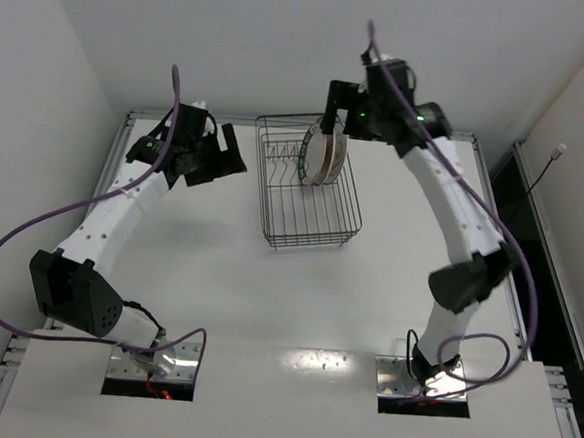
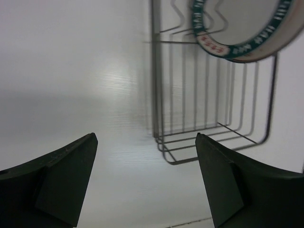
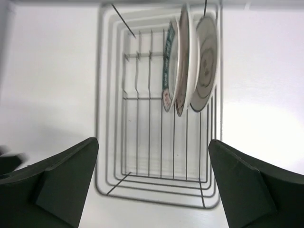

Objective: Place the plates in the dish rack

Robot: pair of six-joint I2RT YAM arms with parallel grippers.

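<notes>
The right claw [image 3: 152, 147] is spread wide and holds nothing. Straight ahead of it stand the three plates [image 3: 184, 61] — up on their edges, side by side in the dish rack [image 3: 107, 118]. This arm is the nearer one. The left claw [image 2: 145, 140] is spread too, off to the rack's side over the surface [image 2: 71, 71]. All the plates seem loaded — I can't quite see how they sit.

A robotics lab bench — white table [image 1: 266, 297]; plain white enclosure walls [image 1: 235, 35].
</notes>
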